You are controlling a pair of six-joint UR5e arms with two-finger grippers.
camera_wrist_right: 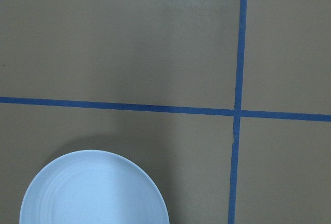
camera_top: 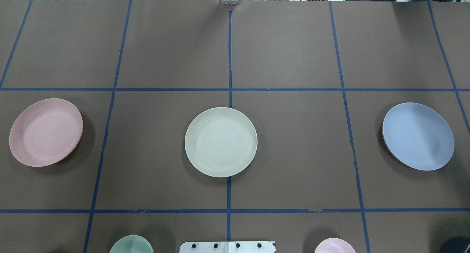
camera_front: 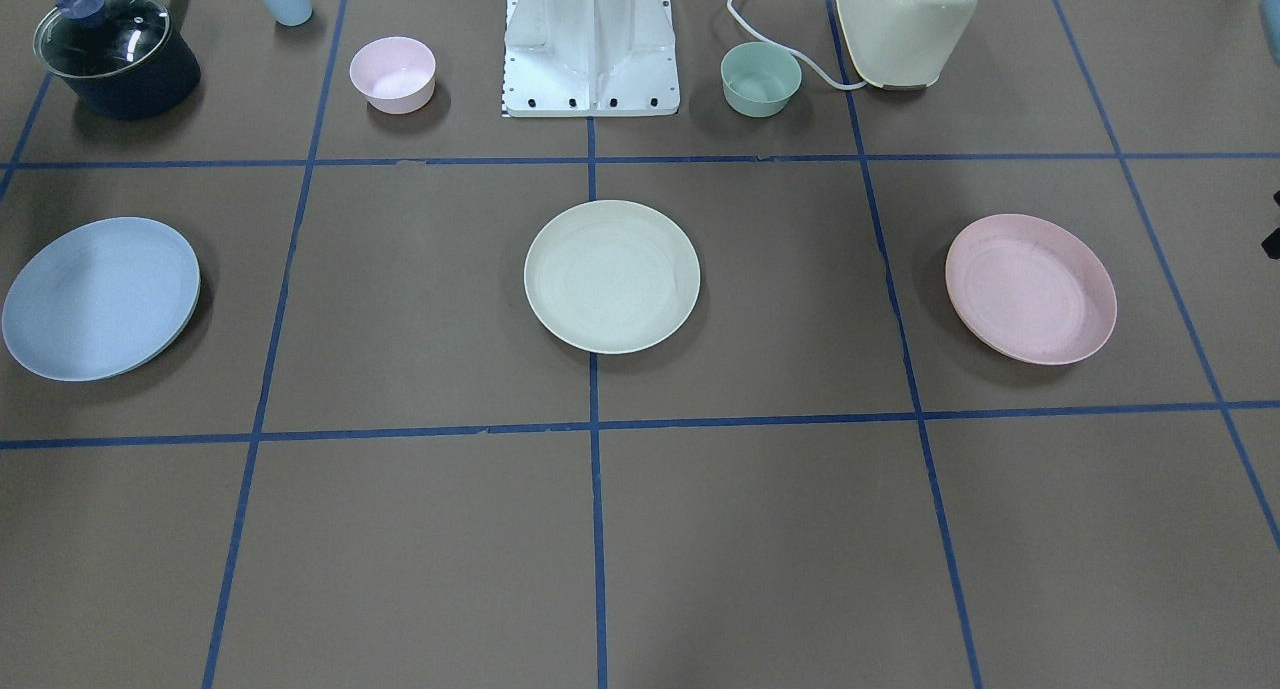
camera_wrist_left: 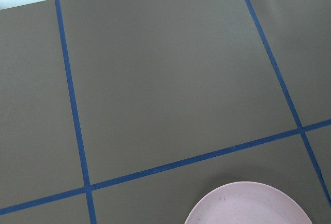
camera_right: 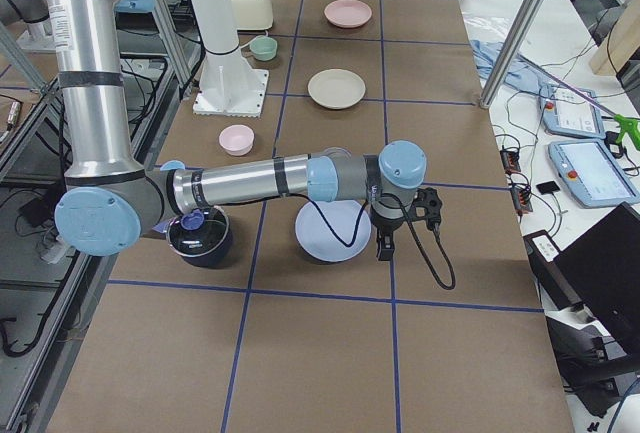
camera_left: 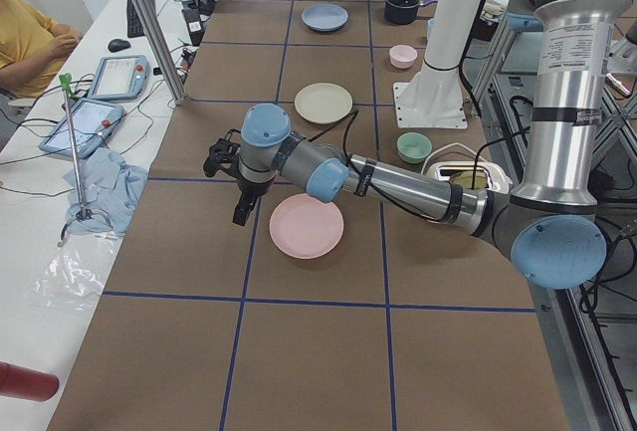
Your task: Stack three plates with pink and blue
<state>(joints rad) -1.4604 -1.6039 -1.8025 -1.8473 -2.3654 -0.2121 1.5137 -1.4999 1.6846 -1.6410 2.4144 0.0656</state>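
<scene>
Left tool (camera_left: 214,158) hovers near the pink plate (camera_top: 46,132), right tool (camera_right: 430,203) near the blue plate (camera_top: 418,136). Both are open, the left one wide, though I can't tell how far the right one is, and neither holds anything. The cream plate (camera_top: 220,141) sits between them, all well apart on the brown surface (camera_top: 293,154). The plates look like matte plastic: round, shallow, light, stiff. I'd pinch the raised rim; they may skid.
</scene>
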